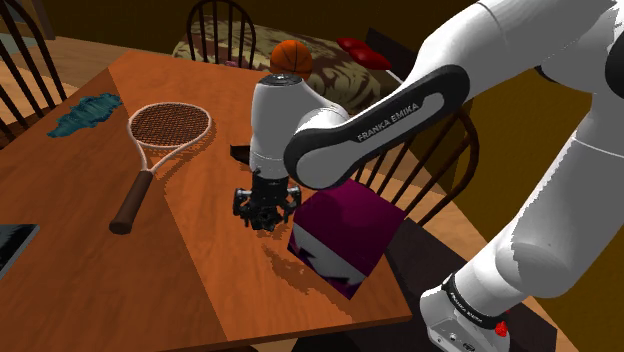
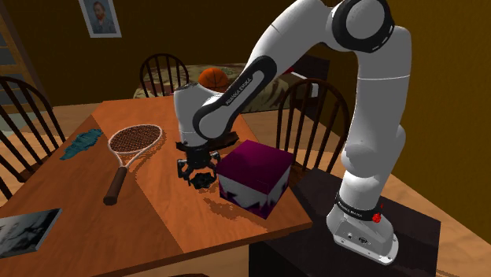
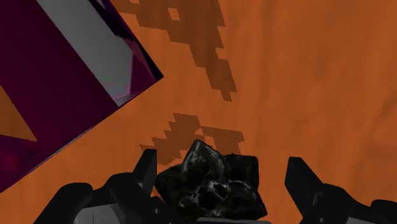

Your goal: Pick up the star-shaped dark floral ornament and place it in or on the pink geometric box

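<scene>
Shoulder view: jaws hang above the tabletop [image 1: 120,290], open above the dark ornament [image 1: 266,212], just beside the magenta box [image 1: 345,238]; a racket [image 1: 165,140] lies well apart. Second exterior view: ornament [image 2: 198,175] on the tabletop, beside the box [image 2: 253,175]. Wrist view: ornament [image 3: 213,184] between the open black fingers [image 3: 147,172], box [image 3: 57,95] near.

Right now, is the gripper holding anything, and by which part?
No: the gripper holds nothing; its fingers are open above the dark ornament, which is on the table beside the box.
</scene>
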Controlling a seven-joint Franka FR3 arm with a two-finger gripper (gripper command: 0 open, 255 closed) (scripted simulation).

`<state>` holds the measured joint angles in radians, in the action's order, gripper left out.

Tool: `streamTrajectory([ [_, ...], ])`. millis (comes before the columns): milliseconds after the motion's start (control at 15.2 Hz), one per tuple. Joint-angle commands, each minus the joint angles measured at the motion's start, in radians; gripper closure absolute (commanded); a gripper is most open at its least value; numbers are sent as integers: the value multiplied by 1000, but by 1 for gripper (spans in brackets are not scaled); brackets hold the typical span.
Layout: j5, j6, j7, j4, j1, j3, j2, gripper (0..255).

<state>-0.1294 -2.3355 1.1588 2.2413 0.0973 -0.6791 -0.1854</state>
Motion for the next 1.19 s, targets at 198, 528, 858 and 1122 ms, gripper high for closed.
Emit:
streamTrajectory([
  [198, -34, -77, 33, 23, -9, 19, -52, 0],
  [528, -53, -95, 46, 26, -16, 27, -71, 0],
  [858, -53, -95, 46, 26, -16, 27, -71, 255],
  [1122, -53, -96, 46, 27, -17, 27, -71, 255],
])
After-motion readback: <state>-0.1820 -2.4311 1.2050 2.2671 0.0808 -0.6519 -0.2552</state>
